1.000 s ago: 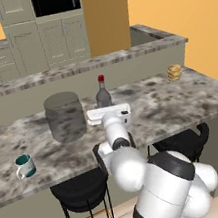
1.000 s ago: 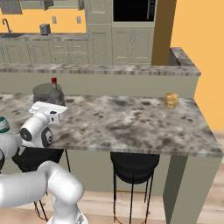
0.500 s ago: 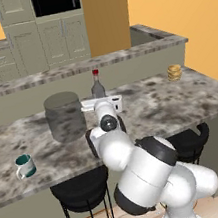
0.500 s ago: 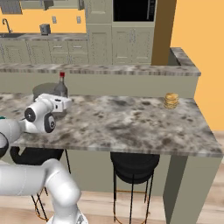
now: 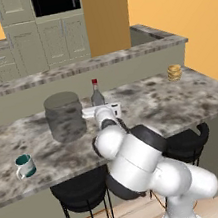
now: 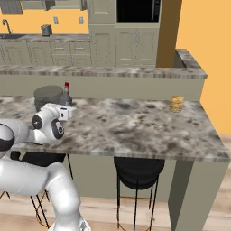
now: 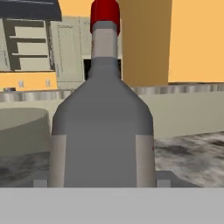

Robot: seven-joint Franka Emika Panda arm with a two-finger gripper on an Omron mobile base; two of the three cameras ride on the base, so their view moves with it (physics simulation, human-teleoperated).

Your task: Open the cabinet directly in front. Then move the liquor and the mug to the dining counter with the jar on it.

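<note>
A: Where is the liquor (image 7: 103, 127) sitting?

B: On the dining counter (image 5: 146, 104), just beside the jar (image 5: 64, 116). I'm seeing the gripper (image 5: 101, 111) spread around it, 2 fingers not pinching.

A: Risk?

B: I'm judging a crooked retreat could topple it against the jar.

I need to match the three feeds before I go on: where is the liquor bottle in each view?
Left base view: the liquor stands upper centre on the dining counter, just right of the jar.
Right base view: the liquor is at upper left, again just right of the jar.
Hand view: the liquor is close and central, red cap at the top edge.
Shared landmark: the jar.
</note>
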